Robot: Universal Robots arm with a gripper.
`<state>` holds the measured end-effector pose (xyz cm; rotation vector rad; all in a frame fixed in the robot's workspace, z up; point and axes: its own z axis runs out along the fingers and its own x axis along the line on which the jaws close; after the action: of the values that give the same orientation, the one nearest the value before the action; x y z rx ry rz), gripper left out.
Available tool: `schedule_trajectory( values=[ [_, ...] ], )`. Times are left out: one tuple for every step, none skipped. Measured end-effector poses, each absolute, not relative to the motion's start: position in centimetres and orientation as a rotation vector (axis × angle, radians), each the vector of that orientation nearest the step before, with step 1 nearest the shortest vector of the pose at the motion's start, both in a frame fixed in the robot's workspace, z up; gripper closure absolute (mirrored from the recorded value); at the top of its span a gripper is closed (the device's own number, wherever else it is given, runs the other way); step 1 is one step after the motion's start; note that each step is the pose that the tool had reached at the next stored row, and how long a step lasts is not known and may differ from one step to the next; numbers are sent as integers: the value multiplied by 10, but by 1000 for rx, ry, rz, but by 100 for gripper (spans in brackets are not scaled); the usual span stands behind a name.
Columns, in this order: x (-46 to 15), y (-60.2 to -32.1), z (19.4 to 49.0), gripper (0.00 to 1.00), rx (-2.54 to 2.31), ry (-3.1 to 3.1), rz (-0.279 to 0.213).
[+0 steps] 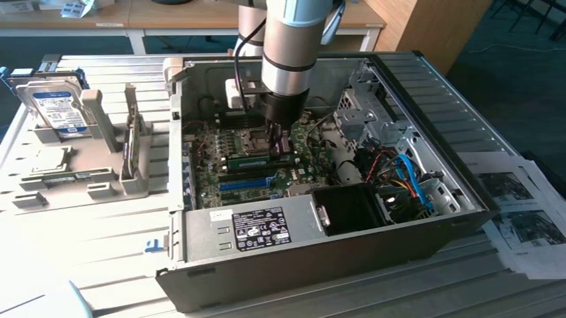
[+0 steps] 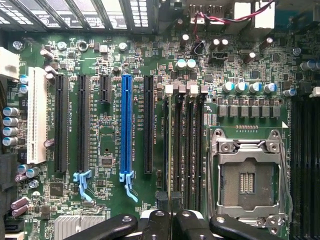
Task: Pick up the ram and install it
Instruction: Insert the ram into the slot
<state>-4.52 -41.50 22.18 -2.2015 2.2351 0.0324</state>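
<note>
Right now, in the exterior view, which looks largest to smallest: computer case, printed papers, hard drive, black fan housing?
1. computer case
2. printed papers
3. hard drive and black fan housing: look alike, so unranked.

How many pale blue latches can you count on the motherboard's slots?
2. One latch sits at the end of a long black slot; the other latch sits at the end of the blue slot. More may be hidden.
</note>
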Motion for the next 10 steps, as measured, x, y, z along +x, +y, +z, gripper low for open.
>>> schedule_trajectory(
  values=[
    [-45,-415,221,88,-2202,2235,32],
    [-45,-415,221,88,-2202,2235,32],
    [-45,-415,221,88,-2202,2235,32],
    [-45,-415,221,88,-2202,2235,32],
    [-45,-415,221,88,-2201,2235,32],
    [-45,-415,221,88,-2201,2235,32],
    [-45,-415,220,88,-2201,2235,32],
    [-45,-415,220,88,-2201,2235,32],
    [-45,-415,220,88,-2201,2235,32],
    [-45,-415,220,88,-2201,2235,32]
  ],
)
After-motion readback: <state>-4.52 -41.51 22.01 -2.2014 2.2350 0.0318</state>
